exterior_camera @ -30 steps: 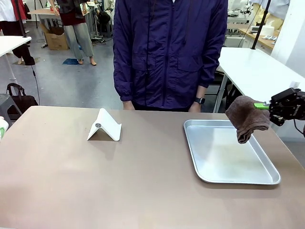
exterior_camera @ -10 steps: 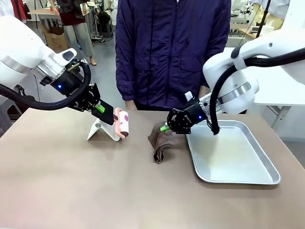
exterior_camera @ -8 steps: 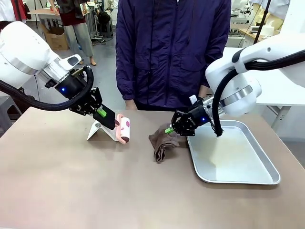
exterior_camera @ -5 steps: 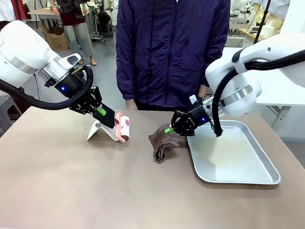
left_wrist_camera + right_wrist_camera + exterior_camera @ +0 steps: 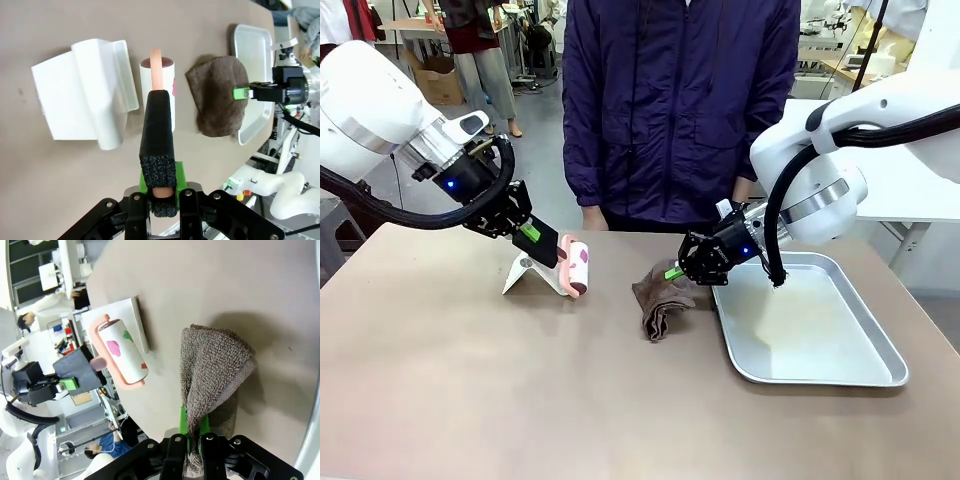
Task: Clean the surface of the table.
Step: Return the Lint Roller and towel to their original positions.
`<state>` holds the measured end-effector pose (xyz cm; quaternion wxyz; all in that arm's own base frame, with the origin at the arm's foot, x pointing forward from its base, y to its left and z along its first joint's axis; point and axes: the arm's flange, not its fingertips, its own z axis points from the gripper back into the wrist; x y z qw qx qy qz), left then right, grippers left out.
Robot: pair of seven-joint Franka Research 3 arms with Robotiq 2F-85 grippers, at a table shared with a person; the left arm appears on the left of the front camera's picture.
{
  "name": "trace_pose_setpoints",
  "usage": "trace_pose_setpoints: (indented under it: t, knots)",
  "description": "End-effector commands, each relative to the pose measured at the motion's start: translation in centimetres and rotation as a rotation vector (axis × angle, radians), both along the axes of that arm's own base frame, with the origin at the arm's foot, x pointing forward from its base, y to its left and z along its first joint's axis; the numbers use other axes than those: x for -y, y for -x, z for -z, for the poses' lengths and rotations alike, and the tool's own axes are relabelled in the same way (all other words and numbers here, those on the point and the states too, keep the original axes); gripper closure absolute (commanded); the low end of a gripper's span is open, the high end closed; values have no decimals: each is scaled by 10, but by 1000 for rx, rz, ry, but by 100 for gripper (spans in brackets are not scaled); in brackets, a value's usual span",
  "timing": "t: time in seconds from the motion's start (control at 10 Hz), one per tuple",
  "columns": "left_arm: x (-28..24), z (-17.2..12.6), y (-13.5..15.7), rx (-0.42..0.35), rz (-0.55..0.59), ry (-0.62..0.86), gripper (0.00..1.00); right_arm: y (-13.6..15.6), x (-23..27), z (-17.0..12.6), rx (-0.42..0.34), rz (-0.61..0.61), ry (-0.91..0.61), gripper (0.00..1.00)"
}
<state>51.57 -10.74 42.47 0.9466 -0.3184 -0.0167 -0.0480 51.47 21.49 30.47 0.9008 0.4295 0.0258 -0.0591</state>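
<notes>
My left gripper [image 5: 532, 238] is shut on the black foam handle [image 5: 157, 135] of a lint roller [image 5: 576, 265]. The roller has a pink frame and a white spotted roll, and it hangs just above the brownish table [image 5: 520, 390] beside a white stand [image 5: 535, 265]. My right gripper [image 5: 675, 271] is shut on a brown towel [image 5: 660, 300], whose lower folds rest on the table just left of the metal tray [image 5: 840, 375]. In the right wrist view the towel [image 5: 210, 375] drapes from between the green pads and the roller [image 5: 122, 357] lies beyond it.
The white folded stand [image 5: 82, 95] sits at the table's far left part. The shallow silver tray [image 5: 252, 55] lies at the right. A person in a dark blue jacket [image 5: 680, 110] stands at the far edge, between the arms. The table's near half is bare.
Three seconds ago the towel hung over the tray's right side; it now rests on the table left of the tray. The left arm came in with the roller. Little has moved in the last second.
</notes>
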Motion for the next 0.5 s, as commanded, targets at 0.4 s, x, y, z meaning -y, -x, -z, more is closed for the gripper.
trace_pose_setpoints:
  t: [0.4]
  knots:
    - [-3, -20, -43, -91, -21, -96, 78, 1, -1, 0, 0, -2, 1, 92]
